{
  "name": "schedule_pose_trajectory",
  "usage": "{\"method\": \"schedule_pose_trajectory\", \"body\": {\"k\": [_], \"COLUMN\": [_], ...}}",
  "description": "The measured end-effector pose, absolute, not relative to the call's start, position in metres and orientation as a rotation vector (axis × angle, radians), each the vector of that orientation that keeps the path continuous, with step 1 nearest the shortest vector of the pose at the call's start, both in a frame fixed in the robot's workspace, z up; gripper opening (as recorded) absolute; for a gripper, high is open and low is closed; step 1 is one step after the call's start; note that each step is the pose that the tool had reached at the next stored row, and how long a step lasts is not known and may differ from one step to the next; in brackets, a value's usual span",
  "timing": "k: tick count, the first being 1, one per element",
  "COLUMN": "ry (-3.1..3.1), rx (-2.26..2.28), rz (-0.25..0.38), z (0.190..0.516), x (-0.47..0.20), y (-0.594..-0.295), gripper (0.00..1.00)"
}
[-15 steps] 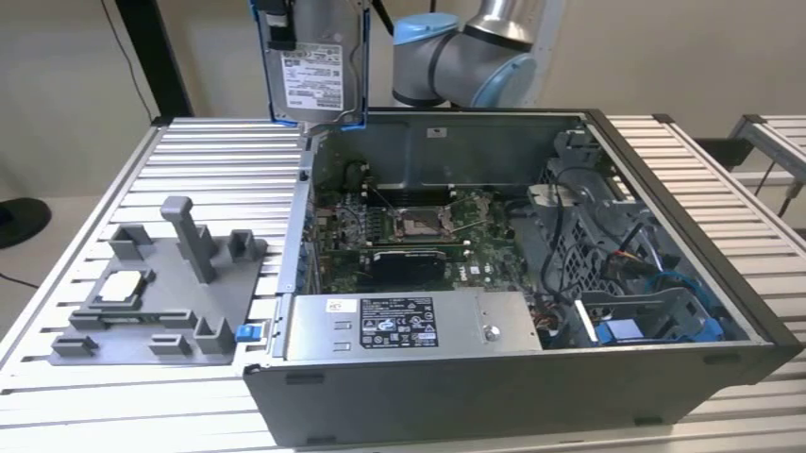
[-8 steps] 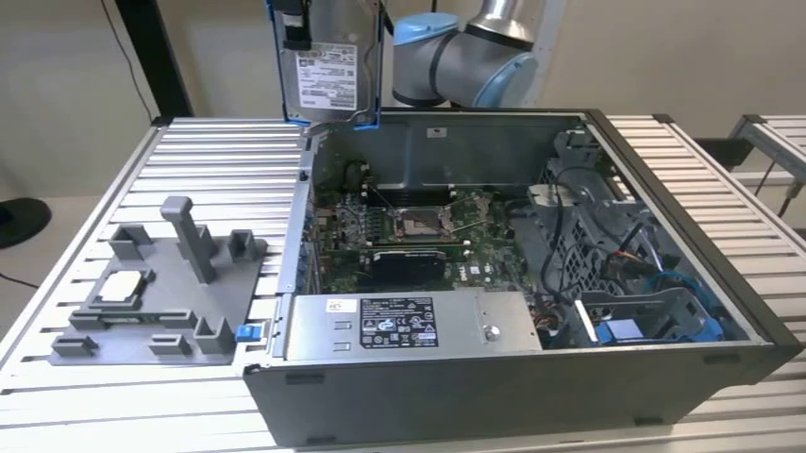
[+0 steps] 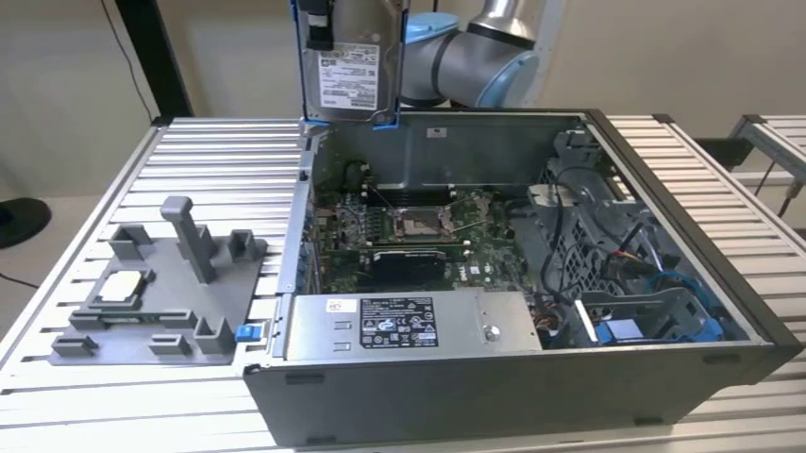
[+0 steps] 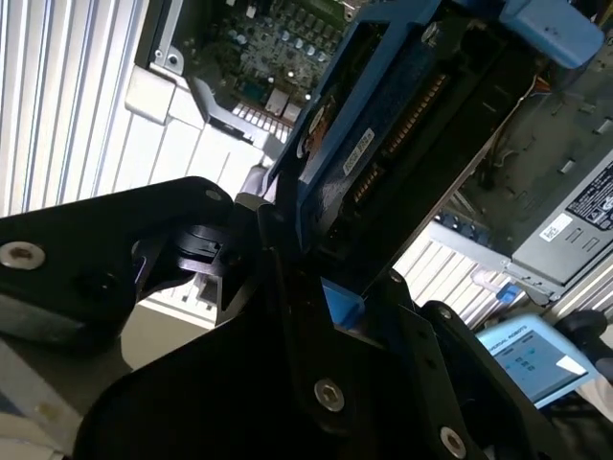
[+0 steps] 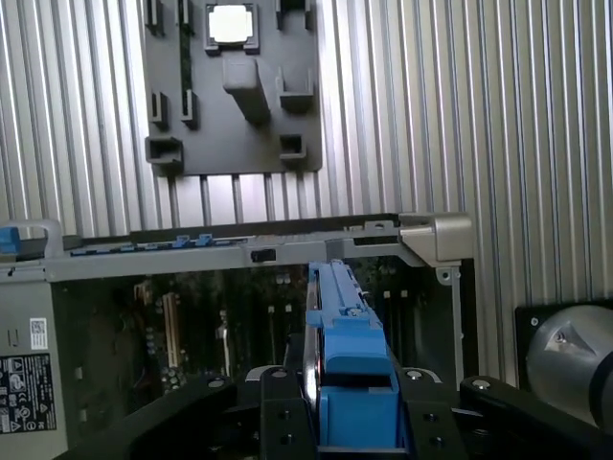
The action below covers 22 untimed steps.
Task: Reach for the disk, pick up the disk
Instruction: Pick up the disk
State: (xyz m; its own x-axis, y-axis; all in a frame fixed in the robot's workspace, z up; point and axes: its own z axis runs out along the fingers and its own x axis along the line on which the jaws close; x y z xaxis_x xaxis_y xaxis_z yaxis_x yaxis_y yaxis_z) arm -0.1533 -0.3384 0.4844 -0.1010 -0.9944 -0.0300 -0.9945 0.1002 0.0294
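The disk (image 3: 349, 71), silver-grey with a white label and a blue bracket, hangs upright in the air above the back left corner of the open computer case. In the first wrist view the disk (image 5: 347, 355) appears edge-on, its blue bracket clamped between the black fingers (image 5: 283, 414) of my gripper (image 5: 354, 426). In the second wrist view the disk (image 4: 402, 125) rises out of my gripper (image 4: 326, 287), its dark underside and connector edge showing. The gripper is shut on the disk, which touches nothing below it.
The open computer case (image 3: 724, 311) lies on the slatted metal table (image 3: 214, 151), with the motherboard (image 3: 410, 226) and a labelled grey box (image 3: 403, 326) inside. At the exterior view's left is a grey fixture plate (image 3: 158, 302) with posts and a small white-silver chip (image 3: 123, 286).
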Motion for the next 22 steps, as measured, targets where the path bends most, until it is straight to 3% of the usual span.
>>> {"method": "schedule_pose_trajectory", "body": {"k": [22], "ry": [2.328], "rx": [-2.104], "rz": [0.066], "z": [0.484], "x": [-0.105], "y": [-0.338], "gripper": [0.00]}}
